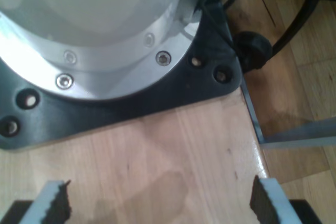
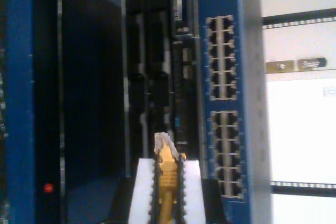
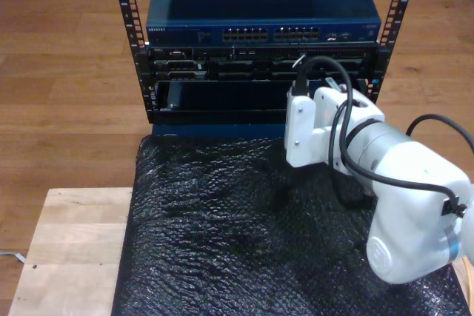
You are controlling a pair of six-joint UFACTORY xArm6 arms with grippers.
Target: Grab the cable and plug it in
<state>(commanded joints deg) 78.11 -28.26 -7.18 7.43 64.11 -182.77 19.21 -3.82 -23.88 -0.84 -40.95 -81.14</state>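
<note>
- A black metal rack (image 3: 133, 35) stands on the wooden floor at the top of the exterior view, past a black crinkled sheet (image 3: 244, 234) that covers most of the wooden table (image 3: 67, 249).
- The rack holds a blue network switch (image 3: 259, 5) on its top level, with two blocks of ports (image 3: 272, 34) along its front edge.
- Under the switch sit darker units with small sockets, and below them a wide dark bay (image 3: 222, 95); what is in that bay I cannot make out.
- In the second wrist view the switch's ports (image 2: 222, 61) run in two blocks down a blue panel, with dark modules (image 2: 157, 77) beside it and a small red light (image 2: 48, 187) on a blue-edged frame.
- My second gripper (image 2: 167, 182) is closed on the cable (image 2: 167, 177): its white fingers (image 2: 140, 192) press the yellow-orange cable from both sides.
- The cable's clear plug (image 2: 164, 142) sticks out just past the fingertips and points toward the dark modules, near the ports but apart from them; it is not seated in any socket.
- In the exterior view a white arm (image 3: 400, 175) reaches from the exterior view's right toward the front of the rack, level with the dark units; the cable itself is too small to pick out there.
- My first gripper (image 1: 157, 203) is spread wide with nothing between its toothed fingers (image 1: 55, 203).
- It hangs over bare table wood (image 1: 173, 150), near the black base plate (image 1: 126, 106) and silver foot (image 1: 105, 51) of an arm.
</note>
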